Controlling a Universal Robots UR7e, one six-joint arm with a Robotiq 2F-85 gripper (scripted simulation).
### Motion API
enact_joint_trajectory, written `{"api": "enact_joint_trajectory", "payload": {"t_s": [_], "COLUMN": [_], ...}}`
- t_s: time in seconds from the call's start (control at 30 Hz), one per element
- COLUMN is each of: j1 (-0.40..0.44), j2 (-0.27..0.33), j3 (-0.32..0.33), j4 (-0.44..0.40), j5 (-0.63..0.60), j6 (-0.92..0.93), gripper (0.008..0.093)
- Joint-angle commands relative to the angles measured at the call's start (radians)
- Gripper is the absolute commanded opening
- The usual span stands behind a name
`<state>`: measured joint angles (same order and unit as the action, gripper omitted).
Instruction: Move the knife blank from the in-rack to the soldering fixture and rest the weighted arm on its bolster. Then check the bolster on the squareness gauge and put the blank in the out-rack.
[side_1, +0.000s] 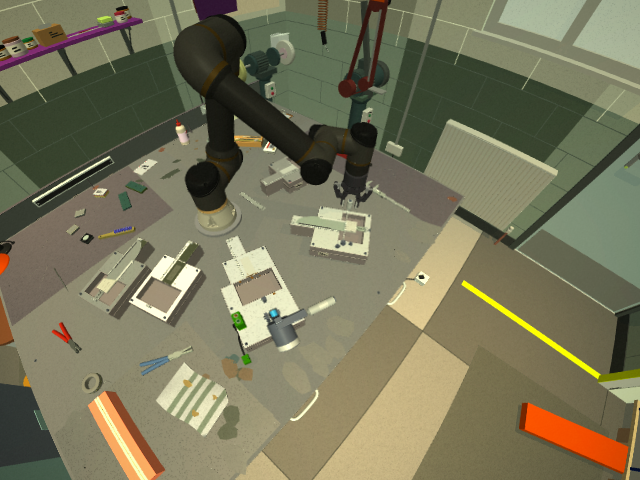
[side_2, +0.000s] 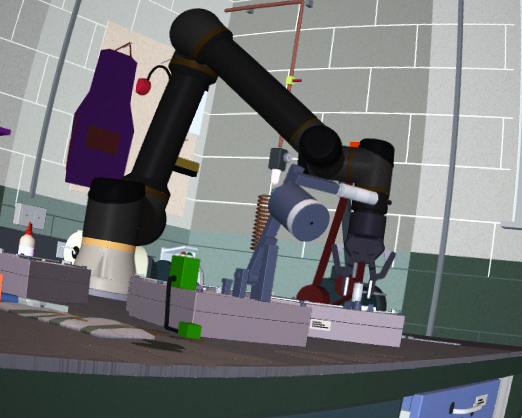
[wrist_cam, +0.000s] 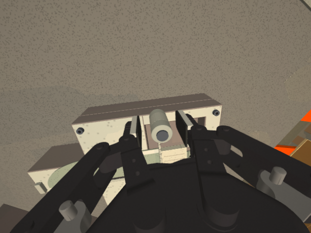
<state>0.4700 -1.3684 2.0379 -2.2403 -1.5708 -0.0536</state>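
The knife blank (side_1: 326, 223) (wrist_cam: 72, 173) lies on the squareness gauge (side_1: 340, 233) (side_2: 356, 320), and in the wrist camera my own fingers hide most of it. Its pale green blade points left past the gauge block. A small grey cylinder (wrist_cam: 160, 125) (side_2: 358, 291), a plunger handle, stands on the gauge's far end. My gripper (side_1: 352, 200) (side_2: 363, 281) (wrist_cam: 160, 130) hangs just above that end, open around the cylinder and holding nothing. The soldering fixture (side_1: 261, 294) (side_2: 220, 310) sits nearer the table's front, with its weighted arm (side_1: 289, 325) (side_2: 300, 212) raised.
The table's right edge (side_1: 413, 268) runs close beyond the gauge. Two racks (side_1: 111, 276) (side_1: 168, 281) lie left of the fixture. A grey block (side_1: 282, 175) sits behind the gauge, near my base (side_1: 217, 217). Pliers, tape and a cloth (side_1: 191, 398) lie at the front.
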Motion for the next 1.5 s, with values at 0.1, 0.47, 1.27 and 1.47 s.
{"api": "enact_joint_trajectory", "payload": {"t_s": [0.1,0.47,1.27,1.47], "j1": [0.0,0.0,0.0,0.0], "j2": [-0.001,-0.001,-0.001,-0.003], "j3": [0.0,0.0,0.001,0.003], "j4": [0.0,0.0,-0.001,-0.001], "j5": [0.0,0.0,0.0,0.0], "j6": [0.0,0.0,0.0,0.0], "gripper": [0.048,0.034,0.008,0.008]}}
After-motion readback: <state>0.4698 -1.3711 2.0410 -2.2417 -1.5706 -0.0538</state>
